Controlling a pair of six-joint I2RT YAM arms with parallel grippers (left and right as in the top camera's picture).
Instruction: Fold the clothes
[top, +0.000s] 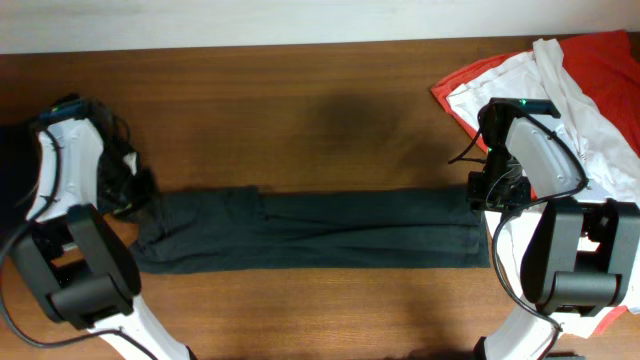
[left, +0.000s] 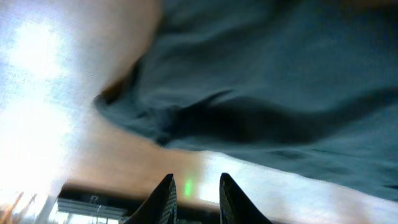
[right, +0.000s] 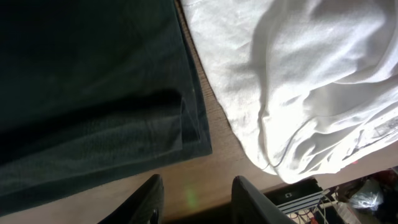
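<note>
A dark shirt (top: 320, 230) lies folded into a long narrow strip across the middle of the wooden table (top: 300, 110). My left gripper (top: 128, 185) hovers at the strip's left end. In the left wrist view it (left: 196, 177) stands open over bare wood, just off the rumpled dark cloth (left: 280, 81). My right gripper (top: 490, 192) is at the strip's right end. In the right wrist view it (right: 198, 179) is open over the table, with nothing between its fingers and the dark shirt's corner (right: 93, 93) just beyond.
A white shirt (top: 590, 110) lies crumpled on a red-orange one (top: 605, 50) at the back right corner, close to the right arm; its edge (right: 298, 81) lies beside the dark strip. Something dark (top: 10, 160) shows at the left edge.
</note>
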